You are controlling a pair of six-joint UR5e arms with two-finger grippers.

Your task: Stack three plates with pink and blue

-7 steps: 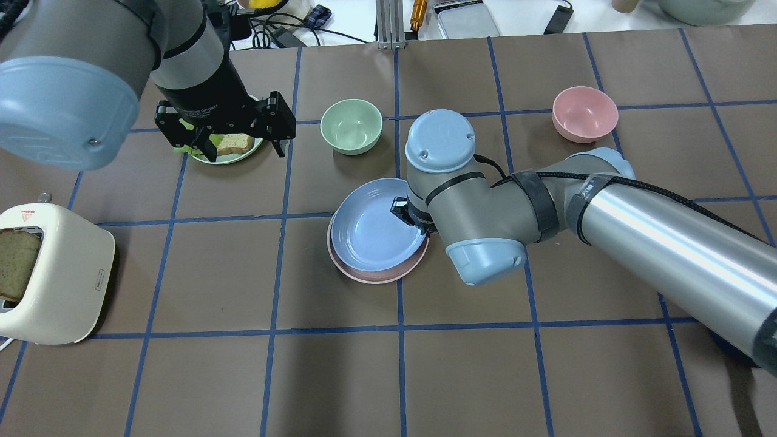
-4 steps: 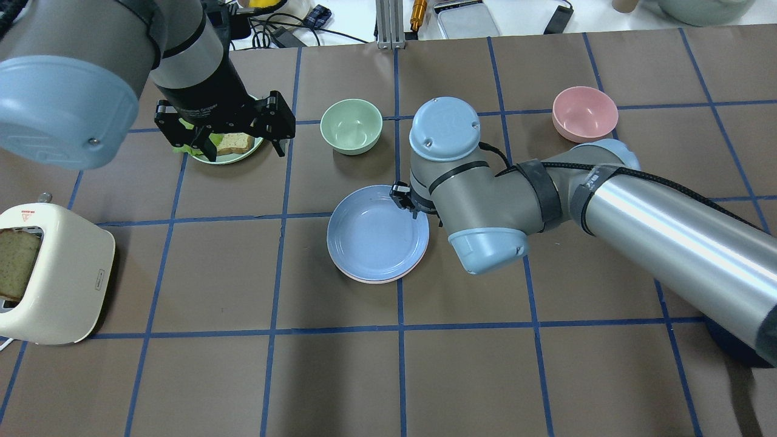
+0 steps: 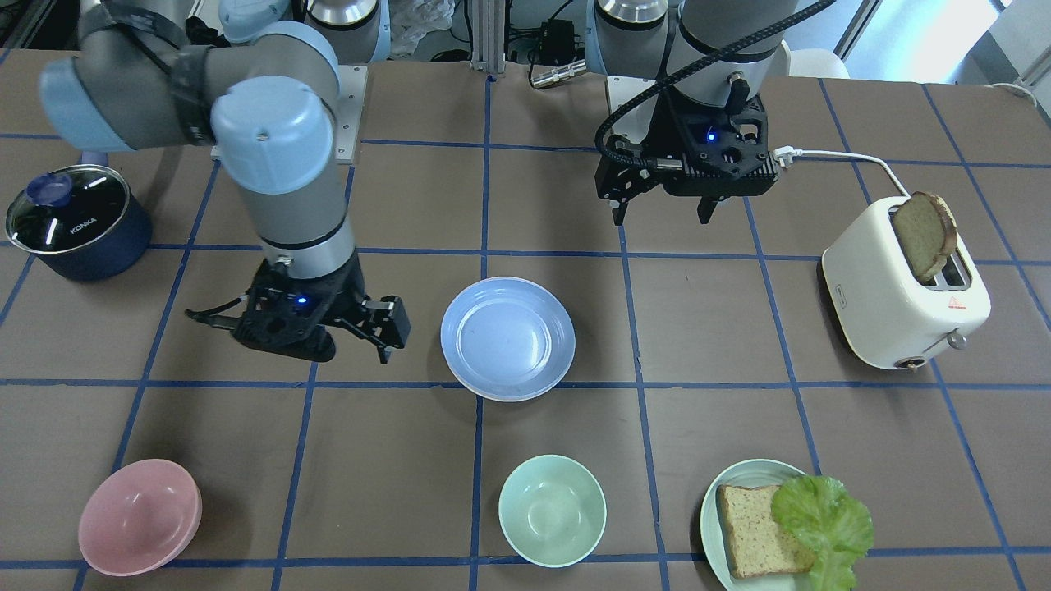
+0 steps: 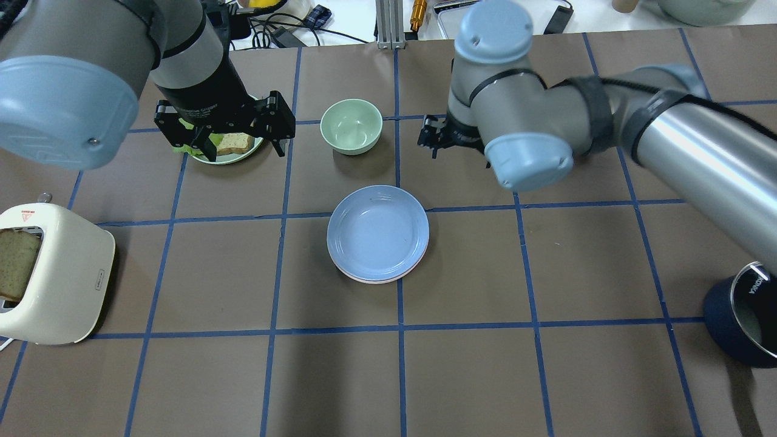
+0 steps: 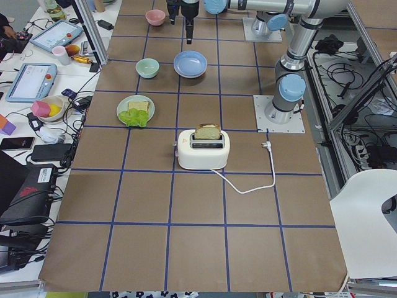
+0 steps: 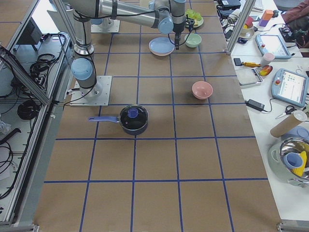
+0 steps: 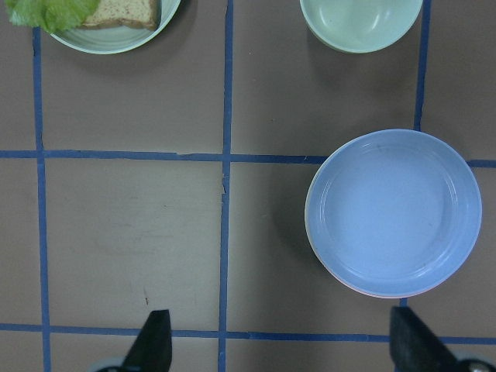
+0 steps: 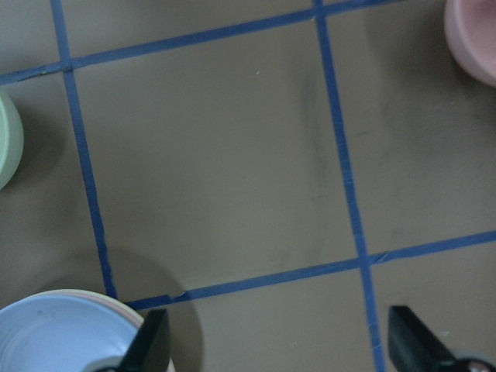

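Observation:
The light blue plate (image 4: 377, 232) lies flat on top of the pale pink plate (image 4: 377, 281), of which only a thin rim shows. A pale pink edge (image 8: 66, 293) shows at the stack's rim in the right wrist view. The stack also shows in the front view (image 3: 507, 336) and the left wrist view (image 7: 391, 211). My right gripper (image 3: 291, 341) is open and empty, raised beyond the stack between the two bowls (image 8: 283, 353). My left gripper (image 4: 237, 149) is open and empty, high over the bare table left of the stack.
A mint bowl (image 4: 351, 125) and a pink bowl (image 3: 139, 515) stand beyond the stack. A pale green plate (image 3: 713, 502) bears bread and lettuce. A cream toaster (image 4: 61, 279) with a bread slice is on the left. A dark blue lidded pot (image 3: 78, 222) is on the right.
My right gripper let go of the blue plate, which settled flat on the pink one. The gripper then rose and moved away toward the far side. The left arm has not moved.

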